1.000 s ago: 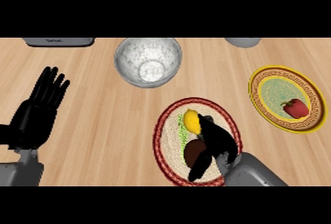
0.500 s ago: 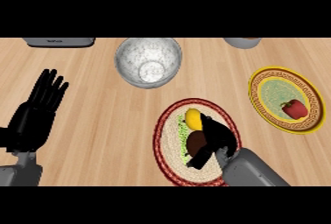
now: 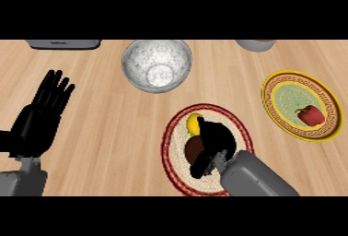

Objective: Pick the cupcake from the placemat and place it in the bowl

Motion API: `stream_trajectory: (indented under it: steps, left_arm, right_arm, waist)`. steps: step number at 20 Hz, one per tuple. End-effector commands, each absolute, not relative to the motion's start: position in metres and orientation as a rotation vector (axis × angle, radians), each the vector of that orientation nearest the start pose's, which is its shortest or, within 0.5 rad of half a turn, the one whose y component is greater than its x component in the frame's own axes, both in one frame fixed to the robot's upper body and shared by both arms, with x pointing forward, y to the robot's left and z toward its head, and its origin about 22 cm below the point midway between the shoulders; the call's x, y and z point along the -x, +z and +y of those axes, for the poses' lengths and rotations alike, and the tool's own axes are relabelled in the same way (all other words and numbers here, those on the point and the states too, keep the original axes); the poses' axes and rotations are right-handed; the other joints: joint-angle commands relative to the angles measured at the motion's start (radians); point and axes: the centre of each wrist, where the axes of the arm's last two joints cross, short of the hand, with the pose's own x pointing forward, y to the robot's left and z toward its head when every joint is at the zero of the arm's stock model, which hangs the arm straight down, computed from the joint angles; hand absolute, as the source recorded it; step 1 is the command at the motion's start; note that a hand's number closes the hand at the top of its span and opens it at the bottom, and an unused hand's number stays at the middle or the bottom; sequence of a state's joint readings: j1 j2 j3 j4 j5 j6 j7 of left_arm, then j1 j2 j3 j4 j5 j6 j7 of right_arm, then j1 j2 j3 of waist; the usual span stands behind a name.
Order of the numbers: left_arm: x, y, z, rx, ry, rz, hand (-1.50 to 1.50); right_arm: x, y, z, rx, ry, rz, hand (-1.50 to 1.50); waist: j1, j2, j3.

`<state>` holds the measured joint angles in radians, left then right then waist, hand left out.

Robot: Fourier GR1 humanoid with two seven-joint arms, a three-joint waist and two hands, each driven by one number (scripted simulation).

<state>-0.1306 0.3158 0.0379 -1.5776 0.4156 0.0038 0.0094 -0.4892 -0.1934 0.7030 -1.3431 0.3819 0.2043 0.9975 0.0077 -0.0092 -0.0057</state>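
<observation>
- Cupcake (image 3: 194, 148) sits on the placemat (image 3: 174, 162), left of centre. Brown body is nearer the robot and the yellow end points away, so the long axis runs near-to-far.
- Right hand (image 3: 216, 138) lies over the cupcake's right side, fingers curled round it, hiding much of it.
- Bowl (image 3: 139, 54) stands farther out and to the left, apart from the placemat. Judged carry: away and leftward.
- Left hand (image 3: 39, 122) rests open at the left edge, fingers up, well apart from the cupcake.
</observation>
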Motion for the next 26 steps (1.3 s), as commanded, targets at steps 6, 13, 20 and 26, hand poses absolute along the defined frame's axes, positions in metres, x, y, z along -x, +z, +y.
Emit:
stream_trajectory:
  steps: [6,13,20,26]
  left_arm:
    - [-0.288,0.07,0.279,0.193,-0.009,-1.704,0.0]
    - [-0.288,0.057,0.264,0.184,0.004,-1.7,0.0]
    - [-0.288,0.067,0.285,0.122,0.03,-1.7,0.0]
    - [-0.283,0.064,0.285,0.125,0.047,-1.692,0.0]
  right_arm:
    - [-0.279,0.073,0.027,0.634,1.485,-1.063,1.5]
    - [-0.29,0.112,0.056,0.78,1.384,-1.24,1.5]
    - [-0.296,0.186,0.082,1.003,1.154,-1.359,1.5]
    - [-0.308,0.216,0.088,1.138,1.014,-1.372,1.5]
  waist:
    - [0.112,0.03,0.004]
    - [0.087,0.02,0.004]
    - [0.045,0.008,0.004]
    - [0.021,0.006,0.004]
